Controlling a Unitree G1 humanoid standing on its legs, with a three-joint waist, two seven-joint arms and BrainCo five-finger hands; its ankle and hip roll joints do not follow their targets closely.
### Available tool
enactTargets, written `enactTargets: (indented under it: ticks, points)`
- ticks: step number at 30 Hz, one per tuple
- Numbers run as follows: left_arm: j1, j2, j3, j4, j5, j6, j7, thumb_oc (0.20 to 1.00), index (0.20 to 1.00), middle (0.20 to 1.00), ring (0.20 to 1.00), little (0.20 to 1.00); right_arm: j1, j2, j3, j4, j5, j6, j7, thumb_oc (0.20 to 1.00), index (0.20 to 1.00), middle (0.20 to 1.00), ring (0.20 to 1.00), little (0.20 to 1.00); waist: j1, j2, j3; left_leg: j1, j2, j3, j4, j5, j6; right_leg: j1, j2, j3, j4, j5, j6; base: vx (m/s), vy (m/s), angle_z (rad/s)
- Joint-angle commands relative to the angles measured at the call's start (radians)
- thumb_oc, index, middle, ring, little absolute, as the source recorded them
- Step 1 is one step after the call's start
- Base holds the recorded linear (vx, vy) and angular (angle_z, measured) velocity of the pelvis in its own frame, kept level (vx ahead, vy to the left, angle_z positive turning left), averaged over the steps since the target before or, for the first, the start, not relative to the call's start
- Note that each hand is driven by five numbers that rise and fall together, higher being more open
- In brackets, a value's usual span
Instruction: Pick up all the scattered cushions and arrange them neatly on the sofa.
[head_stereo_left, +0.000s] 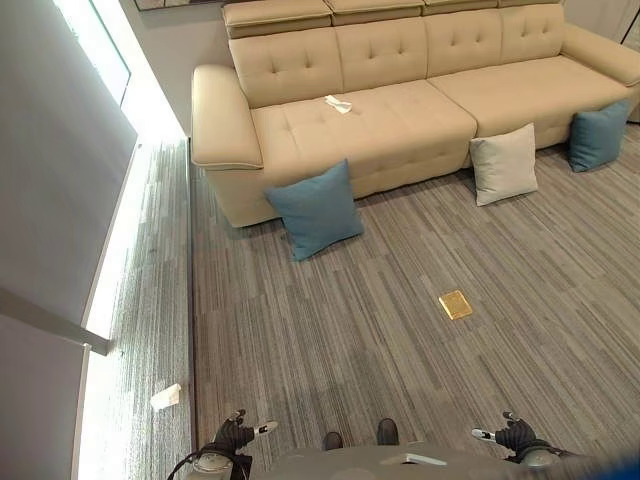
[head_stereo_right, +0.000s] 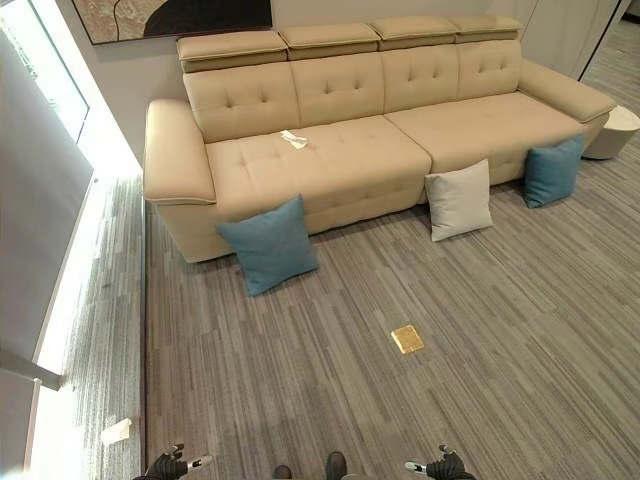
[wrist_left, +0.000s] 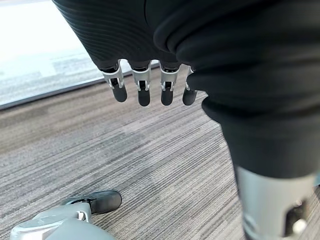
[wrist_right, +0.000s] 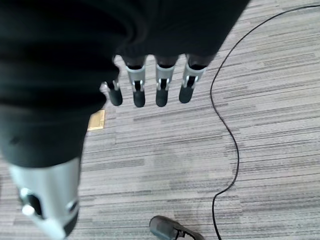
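A: Starting nearest us, what are the hands doing?

B: Both are hanging low at the bottom edge of the frame. The left hand (head_stereo_left: 238, 432) is sitting at lower left, the right hand (head_stereo_left: 512, 433) at lower right. In each wrist view the fingers (wrist_left: 143, 90) are pointing down at a slant, relaxed and spread, and nothing is resting in either palm.

A: So which step is in hand?

B: I am judging it as the very start: no cushion is being held, and none is lying on the seat. The robot is standing well back from the sofa (head_stereo_left: 400, 110).

A: What is lying between the robot and the sofa?

B: A small gold floor plate (head_stereo_left: 455, 304) is showing right of centre on the carpet (head_stereo_left: 380, 340), and a pale scrap (head_stereo_left: 166, 396) is lying at lower left by the window strip.

A: And the cushions?

B: Three are leaning on the floor against the sofa front: a blue cushion (head_stereo_left: 315, 209) at centre left, a white cushion (head_stereo_left: 504, 164) at right, and a second blue cushion (head_stereo_left: 598, 136) at the far right edge.

A: What is the next move calling for?

B: In my estimate, walking forward to the nearest blue one, then bending and closing both hands on it.

A: Anything hard to make out?

B: A small white object (head_stereo_left: 338, 103) is lying on the seat; I cannot identify it. The sofa's right end is being cut off by the frame.
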Motion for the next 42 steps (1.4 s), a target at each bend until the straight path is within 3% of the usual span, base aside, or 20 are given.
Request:
enactTargets:
  ticks: [1, 15, 23, 28, 32, 36, 39, 42]
  points:
    - [-0.065, 0.002, 0.034, 0.052, 0.028, -0.007, 0.001, 1.000, 1.000, 1.000, 1.000, 1.000, -0.056, -0.015, 0.024, 0.010, -0.016, -0.007, -0.019, 1.000, 1.000, 1.000, 1.000, 1.000, -0.008, -0.019, 0.016, -0.014, 0.055, -0.084, 0.005, -0.042, -0.072, 0.080, -0.064, 0.025, 0.011, -0.092, 0.098, 0.00, 0.000, 0.00]
    - [-0.080, 0.002, 0.027, 0.054, 0.054, 0.003, 0.011, 1.000, 1.000, 1.000, 1.000, 1.000, -0.061, -0.006, 0.044, 0.012, -0.048, 0.005, -0.019, 1.000, 1.000, 1.000, 1.000, 1.000, 0.010, -0.037, 0.015, -0.002, 0.048, -0.089, 0.005, -0.063, -0.055, 0.087, -0.070, 0.023, 0.020, -0.099, 0.102, 0.04, 0.015, 0.01]
    - [-0.088, 0.008, 0.032, 0.052, 0.048, 0.006, 0.008, 1.000, 1.000, 1.000, 1.000, 1.000, -0.082, -0.008, 0.056, -0.001, -0.065, 0.015, -0.015, 1.000, 1.000, 1.000, 1.000, 1.000, 0.038, -0.050, 0.025, -0.049, 0.009, -0.099, 0.084, -0.098, -0.023, 0.039, -0.093, 0.049, 0.083, -0.098, 0.115, 0.01, 0.071, -0.02]
    - [-0.099, 0.013, 0.032, 0.045, 0.049, 0.001, 0.015, 1.000, 1.000, 1.000, 1.000, 1.000, -0.099, -0.009, 0.058, -0.010, -0.073, 0.020, -0.017, 1.000, 1.000, 1.000, 1.000, 1.000, 0.053, -0.052, 0.038, -0.083, -0.023, -0.103, 0.146, -0.126, 0.003, -0.015, -0.120, 0.054, 0.176, -0.092, 0.137, 0.01, 0.102, -0.11]
    - [-0.110, 0.024, 0.029, 0.044, 0.065, 0.003, 0.019, 1.000, 1.000, 1.000, 1.000, 1.000, -0.110, -0.001, 0.067, -0.027, -0.073, 0.021, -0.016, 1.000, 1.000, 1.000, 1.000, 1.000, 0.049, -0.036, 0.067, -0.066, -0.035, -0.117, 0.160, -0.140, 0.024, -0.113, -0.130, 0.052, 0.368, -0.044, 0.154, 0.05, 0.096, -0.07]
    - [-0.111, 0.026, 0.023, 0.041, 0.069, 0.001, 0.018, 1.000, 1.000, 1.000, 1.000, 1.000, -0.116, -0.004, 0.080, -0.036, -0.073, 0.019, -0.019, 1.000, 1.000, 1.000, 1.000, 1.000, 0.038, -0.030, 0.070, -0.009, -0.034, -0.144, 0.143, -0.162, 0.029, -0.162, -0.083, 0.048, 0.341, -0.072, 0.132, 0.16, -0.011, 0.05]
    - [-0.108, 0.025, 0.011, 0.045, 0.079, -0.003, 0.020, 1.000, 1.000, 1.000, 1.000, 1.000, -0.113, -0.009, 0.091, -0.053, -0.063, 0.015, -0.020, 1.000, 1.000, 1.000, 1.000, 1.000, 0.005, -0.034, 0.076, 0.055, -0.038, -0.206, 0.109, -0.173, 0.025, -0.242, 0.005, 0.092, 0.269, -0.049, 0.123, 0.25, -0.095, 0.08]
    - [-0.115, 0.012, 0.003, 0.048, 0.085, -0.009, 0.018, 1.000, 1.000, 1.000, 1.000, 1.000, -0.095, -0.010, 0.094, -0.047, -0.063, 0.009, -0.021, 1.000, 1.000, 1.000, 1.000, 1.000, -0.004, -0.035, 0.069, 0.066, -0.031, -0.240, 0.109, -0.167, 0.002, -0.200, 0.022, 0.120, 0.227, -0.057, 0.095, 0.17, -0.167, 0.57]
